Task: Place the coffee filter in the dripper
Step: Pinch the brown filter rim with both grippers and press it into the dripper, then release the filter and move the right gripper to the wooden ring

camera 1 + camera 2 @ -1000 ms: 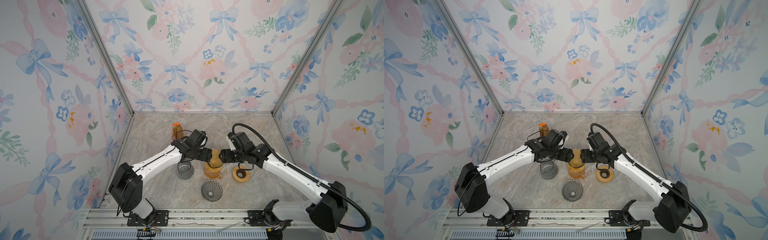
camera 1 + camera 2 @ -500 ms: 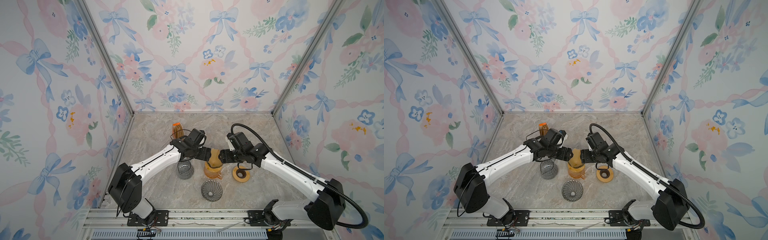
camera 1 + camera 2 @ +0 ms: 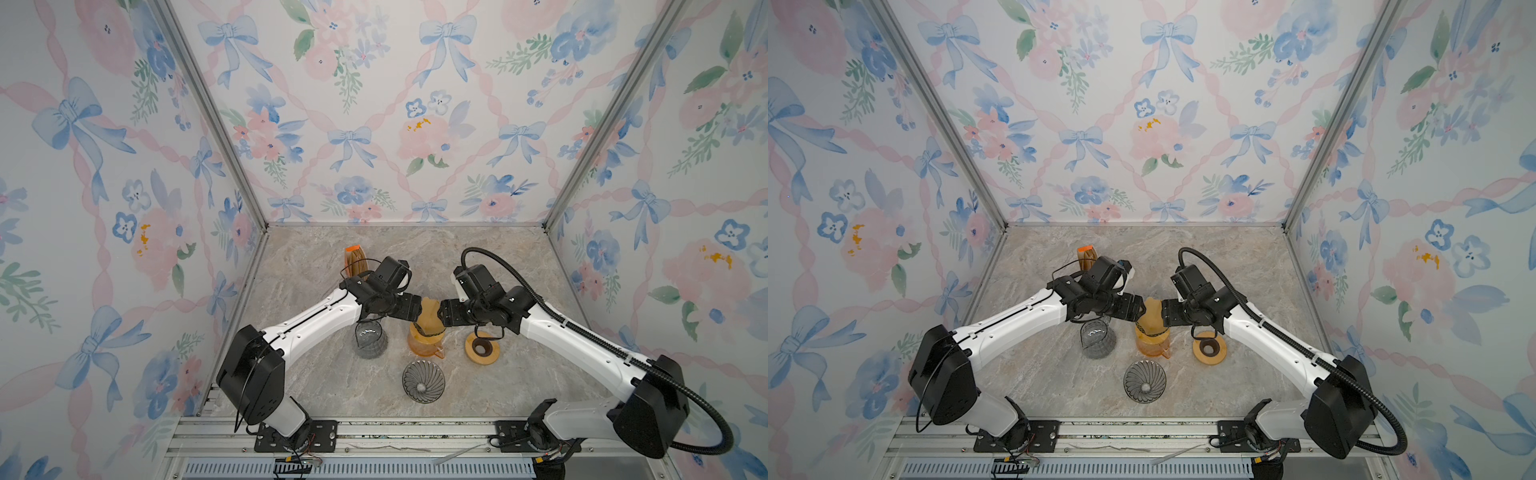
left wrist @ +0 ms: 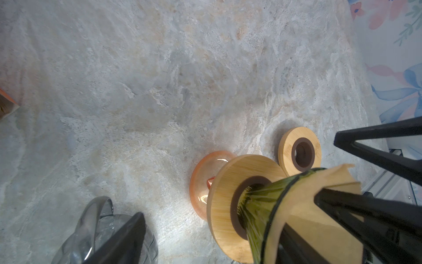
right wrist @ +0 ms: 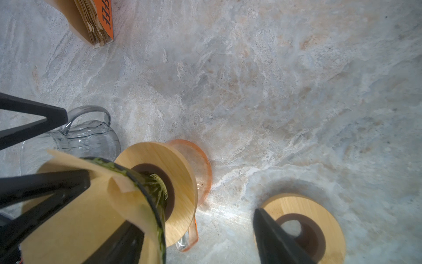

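the coffee filter stands in the green glass dripper, which sits with its wooden collar on top of the orange carafe. the paper rises well above the glass rim, and one seam flap is folded over. from these angles i can't tell whether the tip reaches the bottom of the cone.

both arms meet above the carafe. the left gripper has its jaws apart, with one finger inside the paper cone and the other outside, over the clear pitcher just beside the carafe. the right gripper mirrors it, jaws apart: one finger in the paper, one over the loose wooden ring on the carafe's other side. neither clamps anything.

i read this step as seating the paper. i'd press the inner fingers lightly outward and down against the glass wall, evenly from both sides, so the carafe doesn't tip. then i'd lift straight up, so the filter isn't dragged out.

on the bench, a dark fluted dripper lies near the carafe towards the arm bases. the filter pack stands beyond the carafe.
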{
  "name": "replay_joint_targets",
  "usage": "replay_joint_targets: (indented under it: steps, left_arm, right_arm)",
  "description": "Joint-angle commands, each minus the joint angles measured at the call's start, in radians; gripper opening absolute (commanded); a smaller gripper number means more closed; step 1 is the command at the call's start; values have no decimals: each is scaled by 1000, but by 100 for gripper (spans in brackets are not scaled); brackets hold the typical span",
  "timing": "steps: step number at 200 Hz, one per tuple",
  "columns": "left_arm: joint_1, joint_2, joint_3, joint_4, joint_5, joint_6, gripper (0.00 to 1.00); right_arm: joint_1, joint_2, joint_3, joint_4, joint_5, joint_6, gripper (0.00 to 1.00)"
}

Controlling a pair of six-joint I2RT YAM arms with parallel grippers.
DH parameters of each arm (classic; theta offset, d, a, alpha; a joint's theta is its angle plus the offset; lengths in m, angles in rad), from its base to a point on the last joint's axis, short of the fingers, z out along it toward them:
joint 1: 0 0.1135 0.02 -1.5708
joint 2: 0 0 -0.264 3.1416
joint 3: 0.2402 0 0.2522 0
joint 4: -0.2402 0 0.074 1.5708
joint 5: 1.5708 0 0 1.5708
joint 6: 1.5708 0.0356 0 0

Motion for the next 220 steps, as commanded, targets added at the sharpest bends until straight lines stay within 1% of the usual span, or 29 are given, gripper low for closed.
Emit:
replay_joint_targets:
  steps: [1, 40, 84, 118, 159, 220]
  left_arm:
    - [4, 18, 4, 5, 14, 0, 86]
    - [4, 22, -5, 10, 11, 0, 86]
    - [11, 12, 2, 8, 15, -1, 87]
    - [13, 8, 9, 10, 32, 0, 89]
    - [13, 3, 23, 9, 50, 3, 89]
    - [15, -65, 11, 8, 86, 14, 93]
  right_arm:
    - [-9, 15, -8, -17, 19, -18, 76]
    - [-7, 18, -3, -17, 16, -23, 76]
    - [-7, -33, 31, -17, -28, -39, 76]
    - [-7, -108, 34, -15, -74, -38, 77]
    - [-5, -215, -3, -27, -95, -32, 76]
    - [10, -342, -60, -89, -107, -33, 75]
